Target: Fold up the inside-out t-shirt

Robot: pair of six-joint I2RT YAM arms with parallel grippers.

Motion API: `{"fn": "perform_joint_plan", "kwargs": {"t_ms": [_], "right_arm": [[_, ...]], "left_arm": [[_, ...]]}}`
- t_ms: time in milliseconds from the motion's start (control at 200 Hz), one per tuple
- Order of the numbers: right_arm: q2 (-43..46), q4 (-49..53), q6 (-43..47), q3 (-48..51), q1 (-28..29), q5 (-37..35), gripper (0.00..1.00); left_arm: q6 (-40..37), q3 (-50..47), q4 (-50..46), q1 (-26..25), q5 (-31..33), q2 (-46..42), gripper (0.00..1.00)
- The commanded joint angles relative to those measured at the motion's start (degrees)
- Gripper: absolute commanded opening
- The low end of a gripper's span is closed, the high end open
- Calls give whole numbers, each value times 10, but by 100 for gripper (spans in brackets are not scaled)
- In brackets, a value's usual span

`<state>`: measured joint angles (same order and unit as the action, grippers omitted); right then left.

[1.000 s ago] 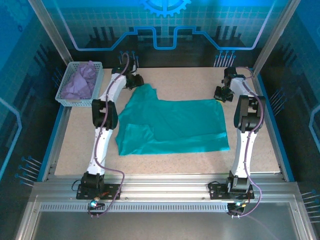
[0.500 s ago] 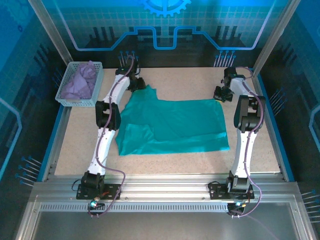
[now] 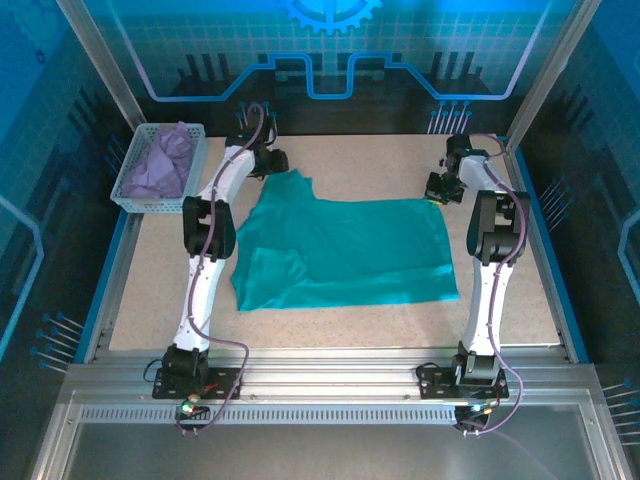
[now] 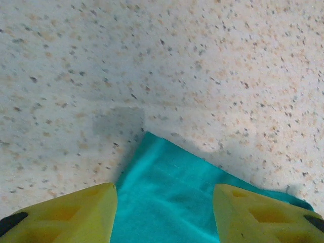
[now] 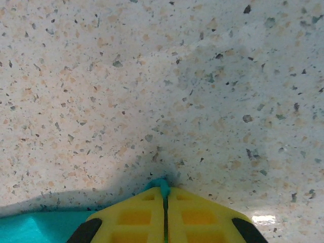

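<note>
Looking down on the inside-out t-shirt (image 3: 345, 250): plain teal-green, spread mostly flat across the middle of the speckled worktop (image 3: 380, 165). Roughly rectangular toward the right, with a narrow tongue of fabric poking at the far left and a folded-over layer along the near left edge. Can't pick out a tag, seams or sleeves from above. Hard to read the two far corners as well, tucked in beneath the hands.

Over to the left hand (image 3: 275, 160), parked at that far left tongue of cloth, arm stretched long from its base. From the left wrist, showing yellow fingers (image 4: 76, 212) set well apart, straddling a pointed corner of teal lying loose on the worktop, not pinched.

Now the right hand (image 3: 440, 188), down at the far right corner, arm reaching up the right side of the worktop. From the right wrist, showing fingers pressed tight together, nipping a tiny nub of teal at the very tips.

Off at the far left, a basket (image 3: 130, 195) holding lavender cloth (image 3: 160, 165), well apart from the shirt.
</note>
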<state>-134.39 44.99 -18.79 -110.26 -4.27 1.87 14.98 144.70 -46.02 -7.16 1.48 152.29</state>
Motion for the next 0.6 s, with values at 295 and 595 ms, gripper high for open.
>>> {"fn": "perform_joint_plan", "kwargs": {"t_ms": [295, 595], "right_arm": [[-8, 8, 11, -5, 7, 16, 9], [-7, 5, 19, -3, 9, 23, 9]], "left_arm": [[-13, 90, -89, -3, 4, 57, 50], [8, 96, -117, -3, 22, 79, 34]]}}
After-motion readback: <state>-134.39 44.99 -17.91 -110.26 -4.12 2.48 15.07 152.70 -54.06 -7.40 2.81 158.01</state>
